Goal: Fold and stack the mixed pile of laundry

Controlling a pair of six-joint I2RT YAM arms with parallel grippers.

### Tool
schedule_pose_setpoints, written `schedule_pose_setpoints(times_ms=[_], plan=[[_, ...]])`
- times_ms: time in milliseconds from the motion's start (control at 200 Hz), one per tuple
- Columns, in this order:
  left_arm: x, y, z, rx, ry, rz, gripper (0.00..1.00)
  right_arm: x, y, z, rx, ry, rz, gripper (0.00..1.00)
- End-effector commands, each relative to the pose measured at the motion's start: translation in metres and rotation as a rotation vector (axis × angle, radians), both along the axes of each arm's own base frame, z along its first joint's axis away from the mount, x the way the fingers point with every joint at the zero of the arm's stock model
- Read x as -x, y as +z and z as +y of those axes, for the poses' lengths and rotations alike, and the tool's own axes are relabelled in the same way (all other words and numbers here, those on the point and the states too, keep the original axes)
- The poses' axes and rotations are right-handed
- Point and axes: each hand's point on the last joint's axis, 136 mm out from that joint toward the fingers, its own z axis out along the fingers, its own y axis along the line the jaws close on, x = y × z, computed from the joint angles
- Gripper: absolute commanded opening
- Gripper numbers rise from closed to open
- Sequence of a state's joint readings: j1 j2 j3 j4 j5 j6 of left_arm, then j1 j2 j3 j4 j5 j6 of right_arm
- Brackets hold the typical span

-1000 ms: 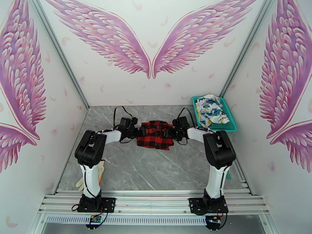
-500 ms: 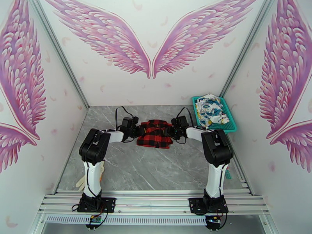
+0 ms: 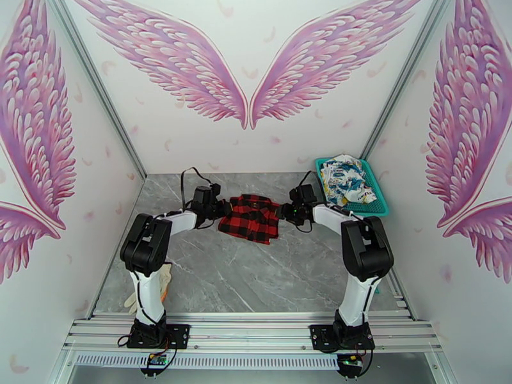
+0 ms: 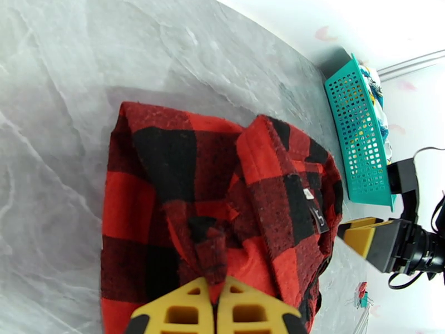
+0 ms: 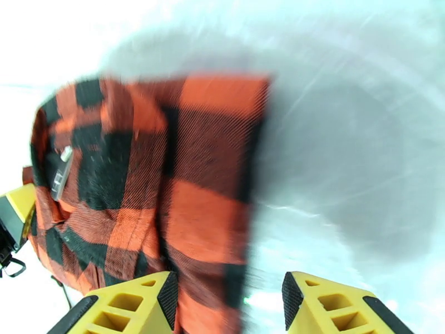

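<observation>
Desk (image 3: 256,276), grey marble pattern. Red-and-black check shirt (image 3: 249,217) lay bunched in the far middle of the desk, between the two arms.

Left fingers (image 3: 222,209) were at the shirt's left edge. In the left wrist view they (image 4: 233,300) were pressed together, pinching a narrow raised fold of the shirt (image 4: 211,207). Cloth was visible in the seam between the two yellow tips. The rest of the shirt spread away from the grip, rumpled, with a small label showing near its far side.

Right fingers (image 3: 286,214) were at the shirt's right edge. In the right wrist view they (image 5: 303,296) were spread apart. One edge of the shirt (image 5: 161,179) ran down into the gap beside one finger, the other finger stood clear over bare desk. No pinch seen – that view was motion-blurred, so contact with the cloth could not be judged.

White printed garment (image 3: 345,177) – blue, yellow and teal pattern – was heaped in the teal mesh basket (image 3: 379,206) at the far right corner, well apart from the shirt.

Beige glove-like cloth (image 3: 165,276) lay at the near left, by the left arm's base.
</observation>
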State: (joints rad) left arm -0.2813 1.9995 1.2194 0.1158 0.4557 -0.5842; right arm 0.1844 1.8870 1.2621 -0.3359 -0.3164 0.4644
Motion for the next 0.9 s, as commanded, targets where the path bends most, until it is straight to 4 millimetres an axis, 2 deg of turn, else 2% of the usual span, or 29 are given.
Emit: schedule_pose_setpoints(times_ms=[0, 120, 160, 190, 200, 215, 400, 545, 650, 660, 750, 895], plan=[[-0.009, 0.029, 0.017, -0.062, 0.013, -0.067, 0.0, 0.01, 0.006, -0.014, 0.073, -0.007, -0.002, 0.57], [-0.013, 0.025, 0.039, -0.109, 0.039, -0.055, 0.0, 0.012, 0.009, -0.013, 0.068, -0.004, -0.002, 0.57], [-0.016, 0.025, 0.052, -0.132, 0.054, -0.054, 0.0, 0.013, 0.009, -0.013, 0.068, -0.006, 0.0, 0.57], [-0.015, 0.018, 0.063, -0.166, 0.066, -0.032, 0.0, 0.012, 0.011, -0.013, 0.068, -0.005, -0.002, 0.57], [-0.021, 0.026, 0.066, -0.176, 0.074, -0.049, 0.0, 0.013, 0.011, -0.013, 0.069, -0.004, -0.002, 0.57], [-0.023, 0.028, 0.072, -0.201, 0.081, -0.05, 0.0, 0.013, 0.011, -0.013, 0.07, -0.005, -0.001, 0.57], [-0.029, 0.032, 0.158, -0.455, 0.203, 0.024, 0.0, 0.011, 0.018, -0.014, 0.079, -0.008, -0.009, 0.57], [-0.035, 0.038, 0.224, -0.557, 0.306, 0.071, 0.0, 0.006, 0.023, -0.012, 0.07, -0.006, -0.012, 0.57], [-0.041, 0.036, 0.277, -0.663, 0.376, 0.117, 0.0, 0.003, 0.026, -0.011, 0.075, 0.001, -0.014, 0.57], [-0.041, 0.031, 0.283, -0.679, 0.382, 0.135, 0.0, 0.003, 0.026, -0.011, 0.076, 0.002, -0.012, 0.57], [-0.048, 0.033, 0.327, -0.73, 0.445, 0.162, 0.0, 0.001, 0.028, -0.012, 0.09, 0.013, -0.01, 0.57], [-0.055, 0.036, 0.379, -0.769, 0.516, 0.183, 0.0, -0.001, 0.033, -0.013, 0.107, 0.022, -0.008, 0.57]])
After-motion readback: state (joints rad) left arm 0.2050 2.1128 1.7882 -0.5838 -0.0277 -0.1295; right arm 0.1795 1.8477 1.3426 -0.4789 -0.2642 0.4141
